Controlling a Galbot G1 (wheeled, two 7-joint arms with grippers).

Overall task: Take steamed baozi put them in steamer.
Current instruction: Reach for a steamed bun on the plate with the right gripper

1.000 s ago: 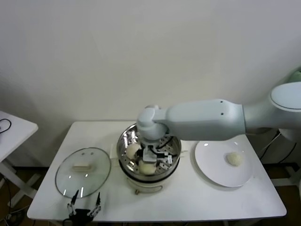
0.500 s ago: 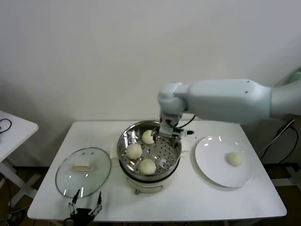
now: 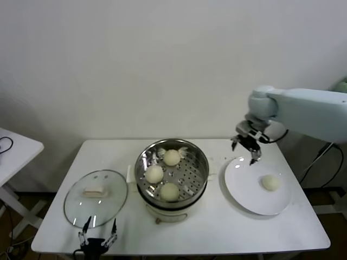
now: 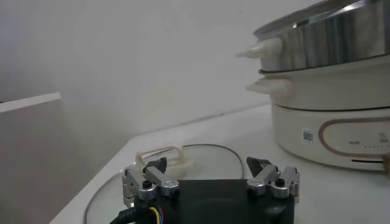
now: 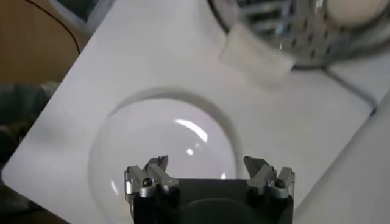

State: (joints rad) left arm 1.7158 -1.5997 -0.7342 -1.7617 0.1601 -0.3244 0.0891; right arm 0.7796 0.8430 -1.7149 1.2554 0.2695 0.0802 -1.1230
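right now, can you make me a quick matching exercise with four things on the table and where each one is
Things:
1. glass lid
2. three baozi
3. lone baozi
4. right tool

Places:
A. on the white plate
B. in the air over the plate's far edge, open and empty
C. flat on the table, on the left of the steamer
D. on the steamer's perforated tray

Pairs: 1-C, 2-D, 3-A, 4-B
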